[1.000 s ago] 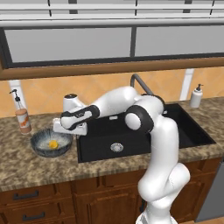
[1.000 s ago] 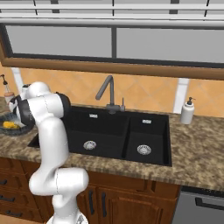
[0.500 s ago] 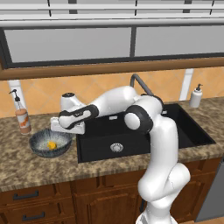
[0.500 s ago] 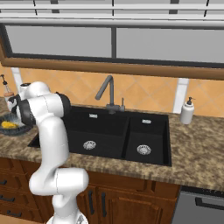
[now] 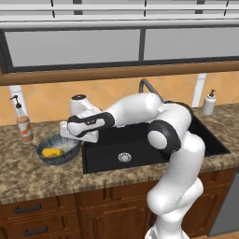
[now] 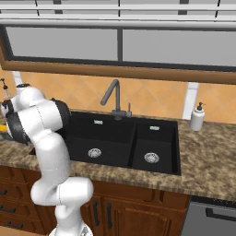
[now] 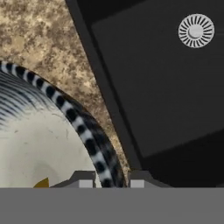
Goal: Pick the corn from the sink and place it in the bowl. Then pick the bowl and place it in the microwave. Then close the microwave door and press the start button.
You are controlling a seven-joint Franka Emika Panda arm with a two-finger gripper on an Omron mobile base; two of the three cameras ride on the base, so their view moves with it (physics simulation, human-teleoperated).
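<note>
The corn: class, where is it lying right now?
In the left base view the corn lies inside the bowl, left of the sink.

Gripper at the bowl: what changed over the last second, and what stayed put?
The gripper has closed from wide open onto the sink-side rim of the bowl, one fingertip inside the rim and one outside. The arm barely moved. The corn stays lying in the bowl, the bowl has shifted slightly right with the gripper, just starting to lift.

Even flat rendered light, soft shadows, sharp.
</note>
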